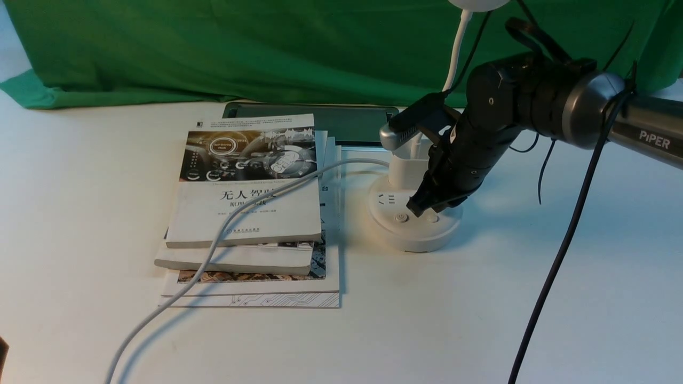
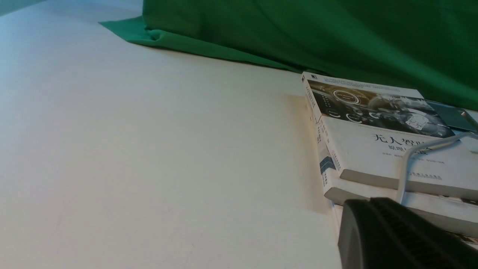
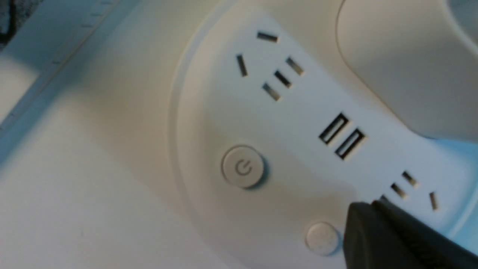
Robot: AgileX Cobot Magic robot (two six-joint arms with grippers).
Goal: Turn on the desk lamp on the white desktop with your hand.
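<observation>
The white desk lamp stands on the white desktop; its round base has sockets and two buttons. The cup-shaped holder, the gooseneck and the edge of the head rise behind. My right gripper is shut and empty, its tip just over the base between the power button and a plain button. In the right wrist view the tip is next to the plain button, apart from the power button. My left gripper is shut, well above the desktop near the books.
A stack of books lies left of the lamp, with the lamp's white cord running over it to the front edge. A dark tablet lies behind the books. Green cloth hangs at the back. A dark cable hangs from my right arm.
</observation>
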